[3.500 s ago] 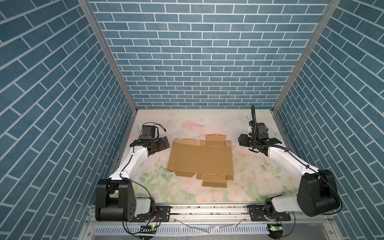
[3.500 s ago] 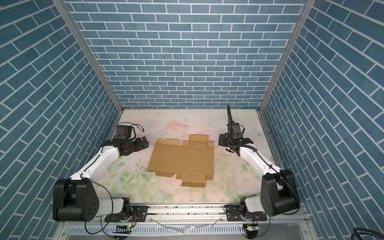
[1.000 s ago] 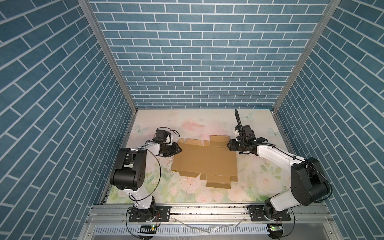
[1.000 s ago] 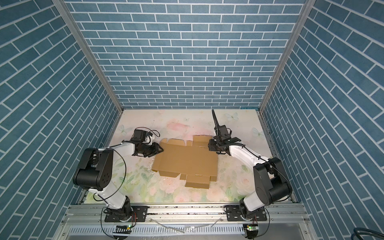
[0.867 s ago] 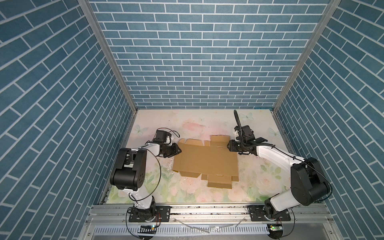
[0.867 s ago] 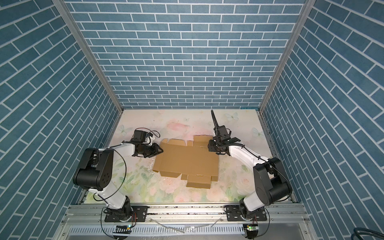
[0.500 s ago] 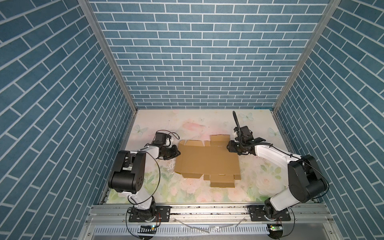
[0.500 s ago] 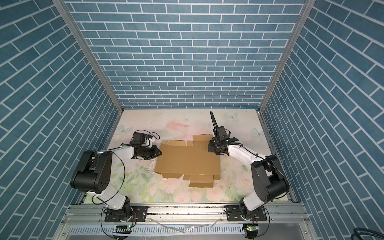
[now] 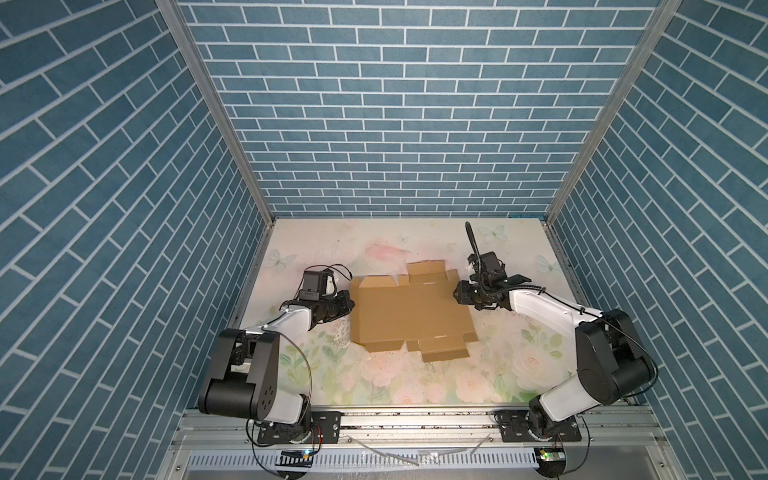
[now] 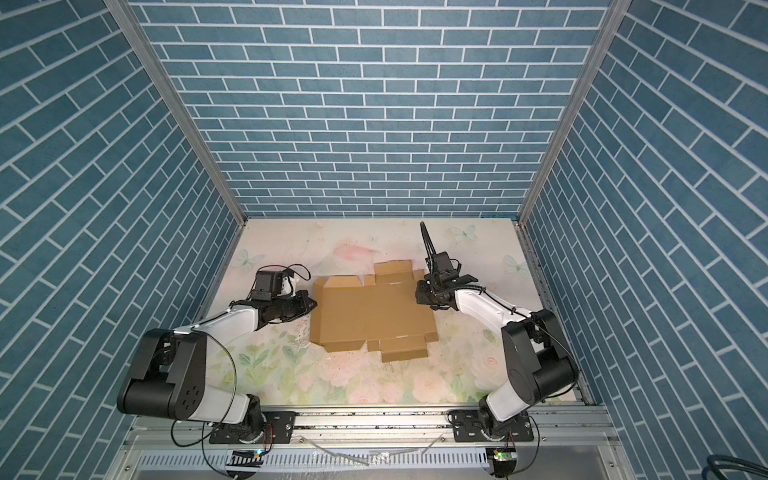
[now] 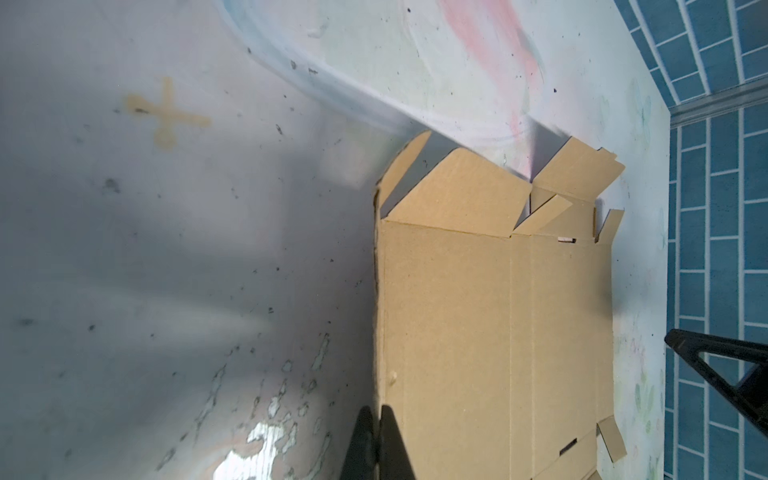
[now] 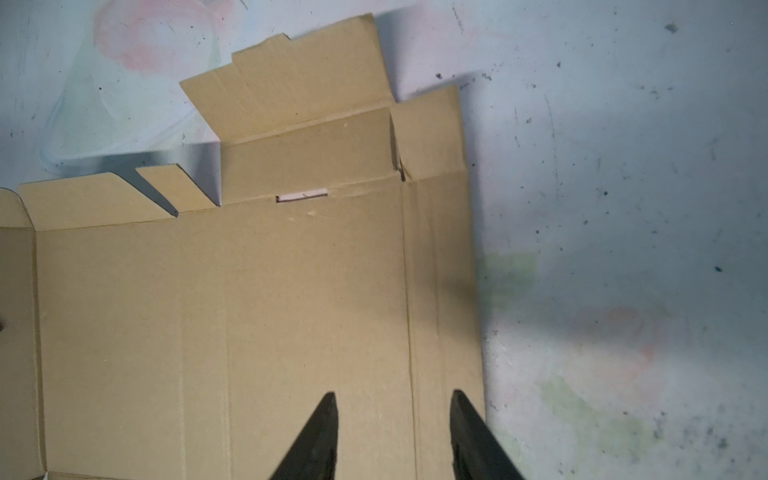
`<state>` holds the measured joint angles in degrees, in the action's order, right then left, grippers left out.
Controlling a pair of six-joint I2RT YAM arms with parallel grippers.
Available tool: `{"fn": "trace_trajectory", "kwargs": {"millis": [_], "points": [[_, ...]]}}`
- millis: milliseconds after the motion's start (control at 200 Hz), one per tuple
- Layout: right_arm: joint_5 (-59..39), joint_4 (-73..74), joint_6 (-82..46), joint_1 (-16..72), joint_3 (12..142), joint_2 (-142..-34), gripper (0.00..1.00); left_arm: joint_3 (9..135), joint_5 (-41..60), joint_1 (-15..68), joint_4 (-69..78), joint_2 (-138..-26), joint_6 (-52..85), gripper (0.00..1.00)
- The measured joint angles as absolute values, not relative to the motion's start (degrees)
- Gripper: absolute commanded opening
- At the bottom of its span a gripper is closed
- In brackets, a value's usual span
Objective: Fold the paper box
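Observation:
The paper box (image 9: 409, 316) (image 10: 370, 313) is a flat brown cardboard sheet with creases, flaps and tabs, lying mid-table in both top views. My left gripper (image 9: 350, 304) (image 10: 312, 306) sits low at its left edge. In the left wrist view that gripper (image 11: 377, 409) is shut, its two fingertips pinching the box's (image 11: 490, 311) edge. My right gripper (image 9: 457, 293) (image 10: 419, 297) hovers at the sheet's right edge. The right wrist view shows it (image 12: 392, 397) open, both fingertips over the cardboard (image 12: 249, 311), astride a crease line, nothing between them.
The floral table (image 9: 374, 374) is closed in by blue brick walls at the back and both sides. A metal rail (image 9: 415, 419) with the arm bases runs along the front. Far-side flaps of the sheet (image 12: 299, 83) stand slightly raised.
My left gripper has closed on the sheet's left edge. The cardboard has slid a little to the right. The right gripper crept slightly left over the right edge and stayed open.

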<state>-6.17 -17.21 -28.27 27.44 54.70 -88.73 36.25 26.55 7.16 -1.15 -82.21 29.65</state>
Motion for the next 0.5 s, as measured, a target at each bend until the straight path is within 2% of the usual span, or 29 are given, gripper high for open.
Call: {"fn": "trace_trajectory", "kwargs": {"millis": [210, 500], "points": [[-4.23, -19.62, -29.87, 27.55, 54.7, -85.76, 0.46, 32.62, 22.2, 8.21, 1.93, -78.24, 33.89, 0.0], [-0.56, -24.62, -34.41, 27.59, 54.7, -79.55, 0.57, 27.53, 11.49, 14.81, 7.64, -73.45, 42.48, 0.0]]}}
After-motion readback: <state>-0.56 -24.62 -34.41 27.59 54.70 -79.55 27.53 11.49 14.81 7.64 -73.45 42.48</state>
